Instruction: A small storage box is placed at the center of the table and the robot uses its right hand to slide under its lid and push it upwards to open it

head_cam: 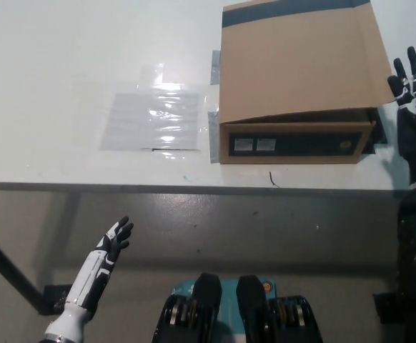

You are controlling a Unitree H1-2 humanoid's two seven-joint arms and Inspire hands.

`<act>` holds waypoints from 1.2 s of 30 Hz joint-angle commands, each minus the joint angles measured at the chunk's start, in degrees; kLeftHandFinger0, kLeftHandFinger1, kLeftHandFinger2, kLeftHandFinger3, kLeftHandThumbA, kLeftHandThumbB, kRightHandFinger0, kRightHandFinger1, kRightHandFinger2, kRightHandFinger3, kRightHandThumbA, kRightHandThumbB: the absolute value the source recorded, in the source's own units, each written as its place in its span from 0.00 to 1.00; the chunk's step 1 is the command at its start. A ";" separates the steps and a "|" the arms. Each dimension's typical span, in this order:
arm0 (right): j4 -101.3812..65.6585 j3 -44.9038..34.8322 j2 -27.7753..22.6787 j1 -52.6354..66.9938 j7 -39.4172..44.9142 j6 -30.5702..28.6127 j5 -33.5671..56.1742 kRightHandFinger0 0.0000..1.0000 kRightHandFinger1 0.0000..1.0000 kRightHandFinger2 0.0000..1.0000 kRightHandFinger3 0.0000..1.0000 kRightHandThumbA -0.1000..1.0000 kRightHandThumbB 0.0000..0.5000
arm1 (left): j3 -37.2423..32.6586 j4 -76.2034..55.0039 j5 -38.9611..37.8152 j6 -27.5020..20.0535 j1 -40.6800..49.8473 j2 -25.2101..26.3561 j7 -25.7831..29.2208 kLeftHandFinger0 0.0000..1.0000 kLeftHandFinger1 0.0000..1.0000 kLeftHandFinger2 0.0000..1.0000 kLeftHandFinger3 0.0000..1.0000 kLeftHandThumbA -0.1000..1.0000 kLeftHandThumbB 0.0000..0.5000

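A brown cardboard storage box (297, 82) sits on the white table (65, 64), its flat lid down with a dark band along the far edge. The box's front face (294, 145) shows a dark strip and two small labels. My black right hand (414, 96) is open, fingers spread and pointing away, just beyond the box's right front corner and apart from it. Low at the left, below the table edge, my white left hand (111, 246) rests open.
A clear plastic sheet (153, 118) lies flat on the table left of the box. Grey tape strips (214, 136) mark the box's left side. The table's front edge (194, 187) runs across the middle; dark floor lies below it.
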 commanded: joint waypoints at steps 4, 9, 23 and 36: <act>0.25 1.05 2.33 -3.63 1.15 1.30 0.93 1.00 1.00 1.00 1.00 1.00 0.67 | 0.23 -1.28 -0.33 -1.86 -1.47 0.11 -0.09 1.00 1.00 1.00 1.00 1.00 1.00; 0.96 1.07 3.22 -3.35 -0.08 1.35 -0.13 1.00 1.00 1.00 1.00 1.00 0.65 | 0.37 -1.30 -0.24 -2.02 -1.78 0.13 0.13 1.00 1.00 1.00 1.00 1.00 1.00; -4.12 -0.76 -1.91 -3.46 0.88 -2.21 -1.09 1.00 1.00 1.00 1.00 1.00 0.70 | 0.28 -1.29 -0.46 -1.69 -1.27 0.11 -0.10 1.00 1.00 1.00 1.00 1.00 1.00; -11.46 -2.03 -4.35 -3.28 -3.19 -1.48 -2.62 1.00 1.00 1.00 1.00 1.00 0.71 | 0.25 -1.83 -0.32 -1.34 -1.00 0.18 -0.09 1.00 1.00 1.00 1.00 1.00 1.00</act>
